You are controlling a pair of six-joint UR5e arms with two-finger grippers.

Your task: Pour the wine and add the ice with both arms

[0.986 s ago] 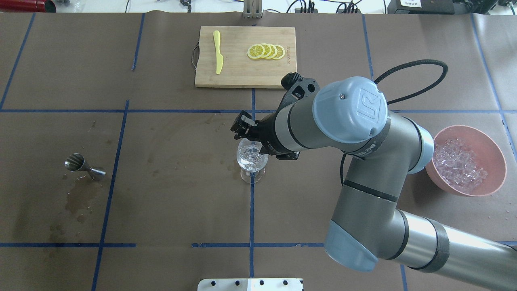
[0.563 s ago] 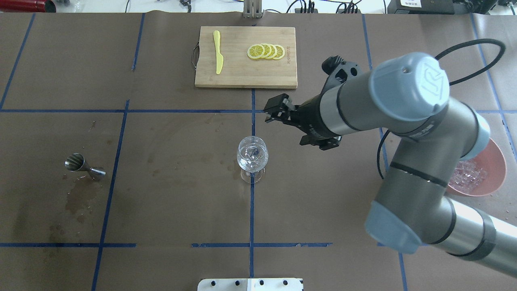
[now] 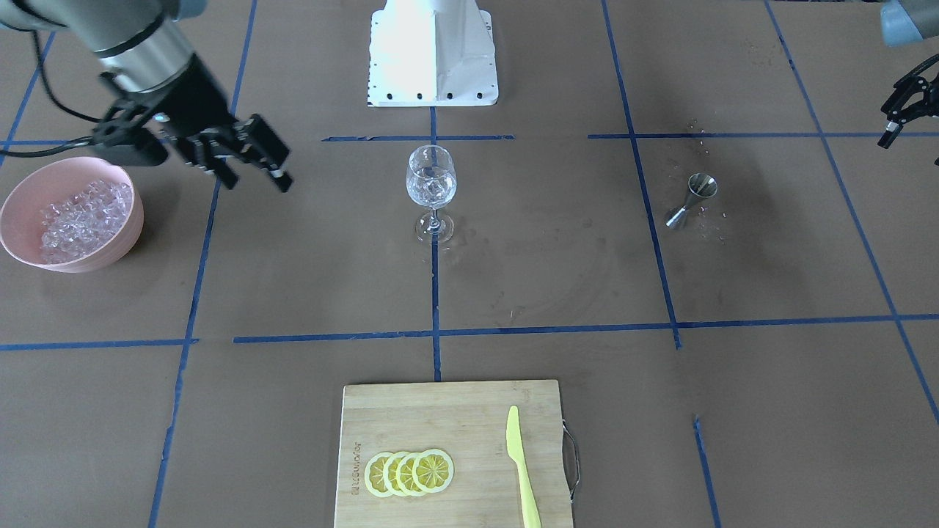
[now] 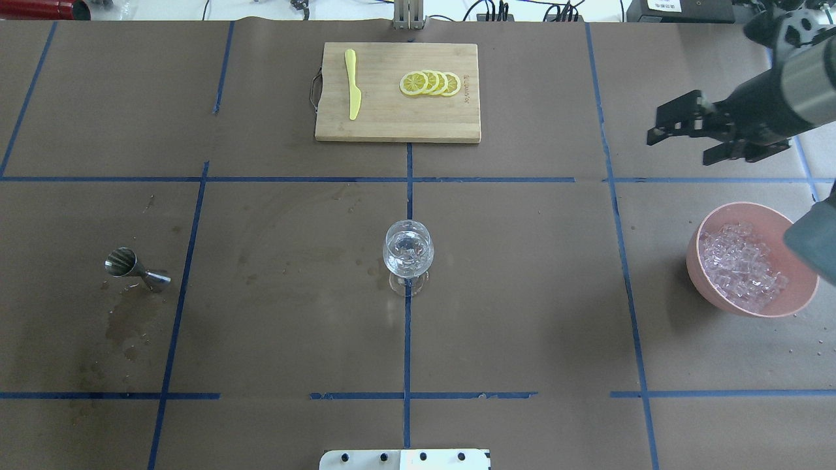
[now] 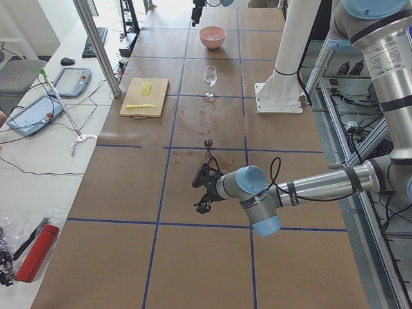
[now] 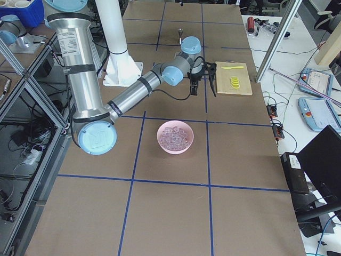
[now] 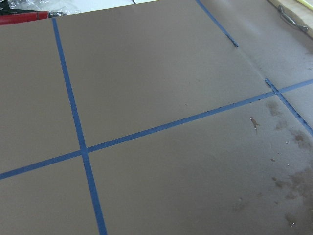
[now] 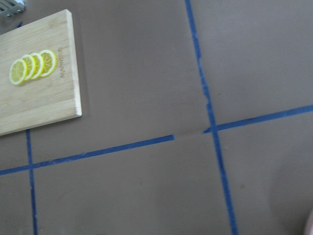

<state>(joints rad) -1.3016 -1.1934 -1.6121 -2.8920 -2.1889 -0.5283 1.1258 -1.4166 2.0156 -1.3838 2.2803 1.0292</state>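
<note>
Both jaws of the right gripper (image 4: pixel 655 125) stood wide apart, empty, above the table's far right, just beyond the pink bowl (image 4: pixel 800 297) of ice (image 4: pixel 741 267). More cubes sat in the central wine glass (image 4: pixel 408 243), perhaps with wine (image 4: pixel 406 266), hard to see. The left gripper (image 5: pixel 203 203) was spread wide too

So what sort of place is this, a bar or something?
Most likely a robotics lab, not a real bar. A robot arm reaches over a table papered brown and gridded with blue tape, and control tablets lie on the side bench.
</note>
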